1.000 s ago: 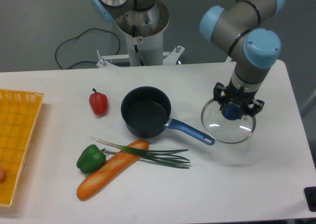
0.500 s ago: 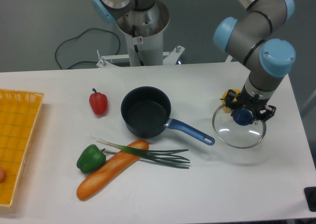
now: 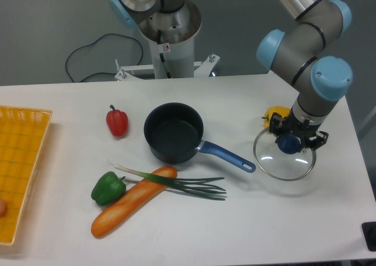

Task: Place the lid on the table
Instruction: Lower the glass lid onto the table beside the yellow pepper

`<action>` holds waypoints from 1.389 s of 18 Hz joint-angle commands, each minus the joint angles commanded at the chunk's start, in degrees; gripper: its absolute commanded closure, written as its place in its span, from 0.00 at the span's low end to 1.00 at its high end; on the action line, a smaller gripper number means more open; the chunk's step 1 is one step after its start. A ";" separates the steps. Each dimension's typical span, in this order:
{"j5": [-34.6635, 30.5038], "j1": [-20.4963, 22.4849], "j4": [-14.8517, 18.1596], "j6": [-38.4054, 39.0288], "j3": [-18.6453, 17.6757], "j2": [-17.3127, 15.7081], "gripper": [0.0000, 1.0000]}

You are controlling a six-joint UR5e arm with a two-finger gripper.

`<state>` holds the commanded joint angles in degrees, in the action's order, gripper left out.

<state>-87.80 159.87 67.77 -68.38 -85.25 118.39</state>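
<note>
The lid (image 3: 285,160), a clear glass disc with a thin silver rim and a blue knob, sits low over the white table (image 3: 247,231) at the right side, to the right of the saucepan's handle. My gripper (image 3: 289,142) points straight down over the lid's centre and is shut on the blue knob. I cannot tell whether the lid's rim touches the tabletop or hangs just above it.
A dark saucepan (image 3: 174,133) with a blue handle stands mid-table. Left and in front of it lie a red pepper (image 3: 117,121), a green pepper (image 3: 108,188), a baguette (image 3: 133,202) and spring onions (image 3: 188,184). A yellow object (image 3: 275,114) peeks out behind the gripper. A yellow woven tray (image 3: 17,160) lies at the left edge.
The gripper carried the lid to the right, away from the saucepan's handle, and a little lower. The yellow object behind it came into view.
</note>
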 joint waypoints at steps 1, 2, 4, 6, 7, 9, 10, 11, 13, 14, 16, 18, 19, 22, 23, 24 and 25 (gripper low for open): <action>0.09 -0.09 -0.88 0.61 0.17 0.26 0.44; 0.09 -0.44 -1.58 1.57 0.18 0.61 0.44; 0.09 -0.97 -2.29 2.11 0.44 0.97 0.44; 0.18 -1.14 -2.29 2.11 0.61 1.23 0.44; 0.18 -1.14 -2.29 2.11 0.62 1.41 0.44; 0.96 -1.23 -2.38 2.46 0.70 1.58 0.44; 1.40 -1.23 -2.38 2.98 0.70 1.58 0.44; 1.76 -1.32 -2.29 3.51 0.70 1.76 0.44; 1.76 -1.32 -2.38 4.39 0.70 2.02 0.44; 1.85 -1.41 -2.38 4.66 0.62 2.02 0.44; 1.85 -1.67 -2.38 4.57 0.53 2.20 0.44; 1.85 -1.85 -2.38 4.66 0.53 2.55 0.44; 1.85 -1.85 -2.38 4.57 0.53 2.64 0.44; 1.76 -2.29 -2.29 4.57 0.35 3.08 0.44; 1.76 -2.29 -2.38 4.57 0.26 3.17 0.44; 1.76 -2.29 -2.38 4.48 0.18 3.08 0.44; 1.76 -2.29 -2.38 4.48 0.09 3.17 0.44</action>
<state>-86.04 157.59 65.39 -63.90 -85.17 121.55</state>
